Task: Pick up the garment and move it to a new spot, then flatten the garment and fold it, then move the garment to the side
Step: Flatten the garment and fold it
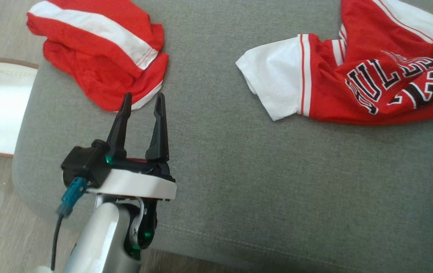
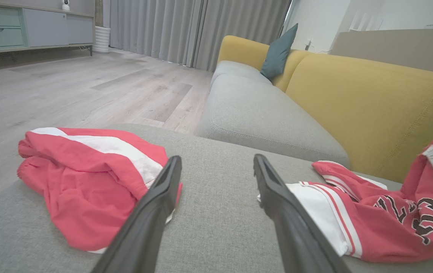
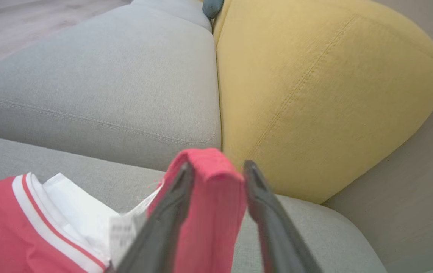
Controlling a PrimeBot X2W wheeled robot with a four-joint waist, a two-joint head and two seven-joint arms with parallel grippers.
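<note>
Head view is taken up mostly by the grey seat (image 1: 239, 182), on which two garments are laid well apart. A yellow backrest (image 3: 314, 94) is seen behind it in the right wrist view, at one o'clock.

At two o'clock in the head view the jersey (image 1: 383, 87) is lying rumpled, one white sleeve pointed toward nine o'clock. Since it is not yet flattened, the moving step is judged to be the one in hand. At eleven o'clock the shorts (image 1: 99, 57) are bunched near the seat's corner, and so the middle is left bare for folding.

At seven o'clock the left end effector (image 1: 143, 96) is held over the seat, its fingers spread wide with nothing between them and its tips near the shorts' hem. It is judged to be parked there, clear of the jersey.

In the right wrist view the right end effector (image 3: 217, 166) is seen with its fingers partway apart and a red fold of the jersey standing between them. Whether that fold is pinched or being let go cannot be told. In the left wrist view the jersey's lower end is raised off the seat at three o'clock, which would fit either.
</note>
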